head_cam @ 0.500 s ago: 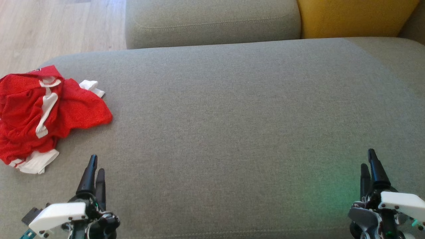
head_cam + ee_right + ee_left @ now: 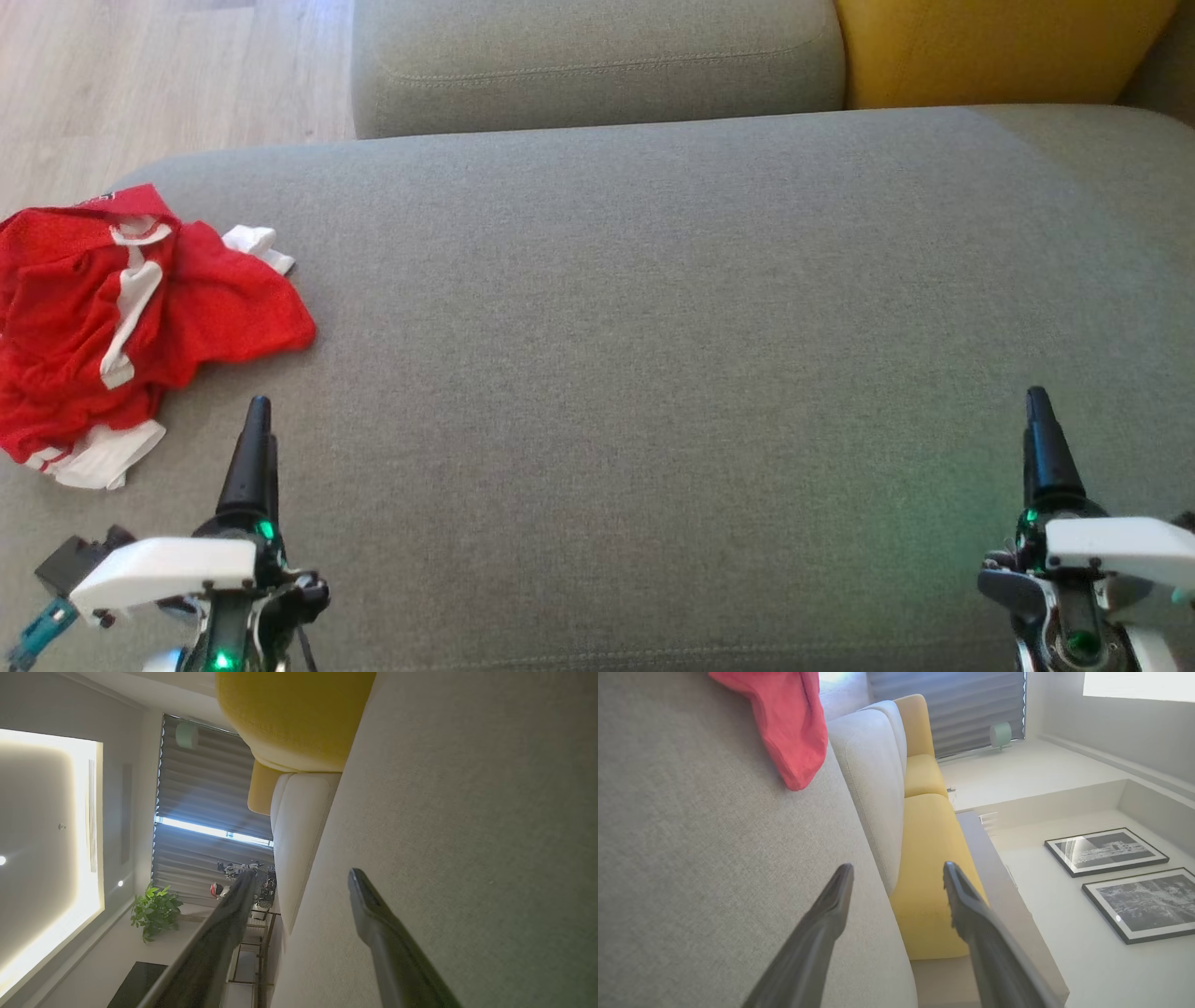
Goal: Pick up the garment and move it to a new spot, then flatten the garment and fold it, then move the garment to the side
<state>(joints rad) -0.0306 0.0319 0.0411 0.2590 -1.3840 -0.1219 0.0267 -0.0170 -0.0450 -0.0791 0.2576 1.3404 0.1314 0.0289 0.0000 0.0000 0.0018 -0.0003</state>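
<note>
At the far left I see the garment (image 2: 121, 317), red with white trim, lying crumpled on the left end of the grey sofa seat (image 2: 653, 327), close to its edge. Just to its right and nearer to me, my left end effector (image 2: 257, 415) hovers over the seat, near the cloth but not touching it. Its wrist view shows the fingers spread wide and holding nothing. The middle of the seat is bare fabric. At the lower right, my right end effector (image 2: 1036, 401) is also spread wide and holding nothing, well apart from the garment.
</note>
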